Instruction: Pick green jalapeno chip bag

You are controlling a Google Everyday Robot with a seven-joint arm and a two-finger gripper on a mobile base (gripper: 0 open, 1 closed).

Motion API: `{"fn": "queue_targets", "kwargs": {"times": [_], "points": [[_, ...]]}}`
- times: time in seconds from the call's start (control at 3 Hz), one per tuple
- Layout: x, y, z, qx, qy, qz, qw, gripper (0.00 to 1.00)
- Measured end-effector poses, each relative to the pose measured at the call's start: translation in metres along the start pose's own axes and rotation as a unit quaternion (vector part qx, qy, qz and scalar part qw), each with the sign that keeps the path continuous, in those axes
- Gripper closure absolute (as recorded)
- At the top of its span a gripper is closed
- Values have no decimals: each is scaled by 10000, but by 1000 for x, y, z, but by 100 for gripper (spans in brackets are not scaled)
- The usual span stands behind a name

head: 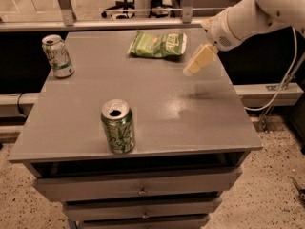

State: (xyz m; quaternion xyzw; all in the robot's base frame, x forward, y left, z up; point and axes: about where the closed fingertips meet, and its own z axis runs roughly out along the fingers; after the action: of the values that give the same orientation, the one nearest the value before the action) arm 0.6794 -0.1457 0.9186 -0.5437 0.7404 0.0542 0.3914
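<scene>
Fingers of the gripper show as 1 cream wedge seen from the side; I cannot tell whether they are apart or together. The gripper hangs above the right rear part of the table. The green chip bag lies flat near the back edge, just left of the gripper and not touching it. 2 open cans stand upright: the front can and the back-left can.

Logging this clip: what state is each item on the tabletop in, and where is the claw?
green jalapeno chip bag, lying flat near the far edge of the table, not held.
near can, upright, top opened.
far-left can, upright, whether opened cannot be told.
claw, hovering above the table just right of the bag, holding nothing.
</scene>
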Motion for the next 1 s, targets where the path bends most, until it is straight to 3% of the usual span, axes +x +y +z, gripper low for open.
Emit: {"fn": "queue_targets", "kwargs": {"times": [0.33,0.67,1.0], "points": [[-6,-19,20,246,-270,215,9991,0],[-12,-43,60,529,-538,482,9960,0],[-15,-61,96,594,-727,730,9929,0]]}}
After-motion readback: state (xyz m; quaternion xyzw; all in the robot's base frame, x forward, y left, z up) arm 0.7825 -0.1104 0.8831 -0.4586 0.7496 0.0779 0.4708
